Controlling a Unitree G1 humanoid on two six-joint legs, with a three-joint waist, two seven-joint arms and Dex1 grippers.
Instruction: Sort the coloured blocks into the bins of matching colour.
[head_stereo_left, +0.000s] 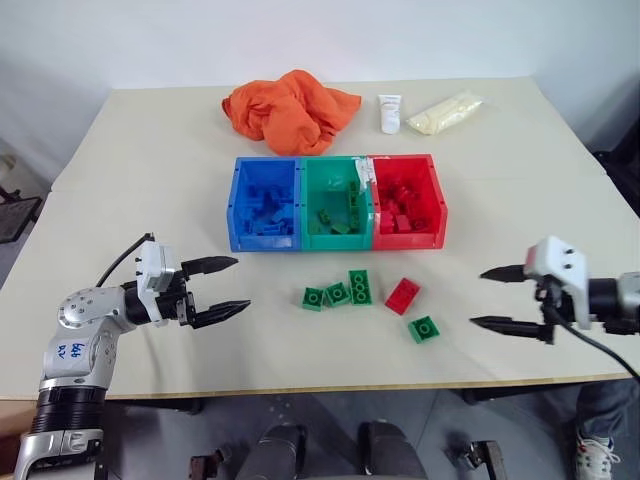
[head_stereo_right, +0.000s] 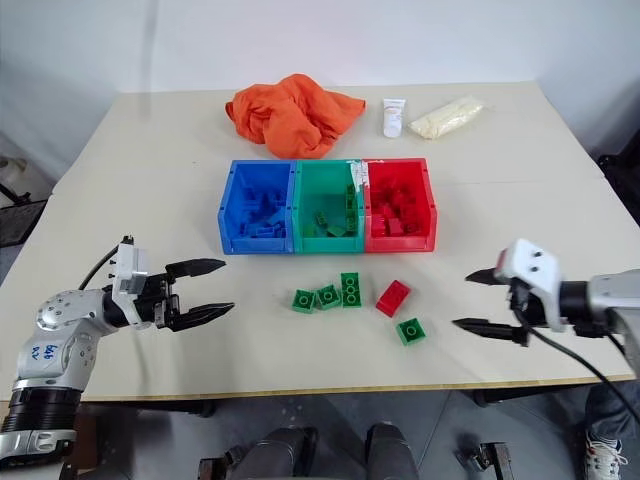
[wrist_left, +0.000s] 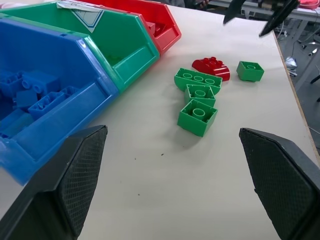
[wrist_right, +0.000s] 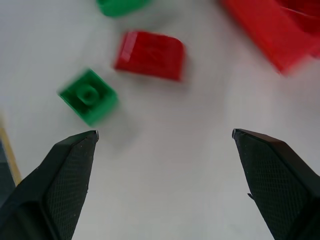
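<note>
pale counter (head_stereo_left: 150, 140) carries three joined bins (head_stereo_left: 338, 202), blue, green and red, already part filled. five loose blocks (head_stereo_left: 372, 297) lie between the two sets of fingers, just short of the bins. left fingers (head_stereo_left: 220, 288) and right fingers (head_stereo_left: 493, 297) stand wide apart, empty, flanking the blocks; the single green block (head_stereo_left: 424, 328) lies nearest the right fingers, likely the first pick.

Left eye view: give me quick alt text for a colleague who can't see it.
Five loose blocks lie on the table in front of three joined bins: four green blocks and one red block. The blue bin, green bin and red bin already hold bricks. The left tool and right tool hover open on either side, holding nothing.
</note>
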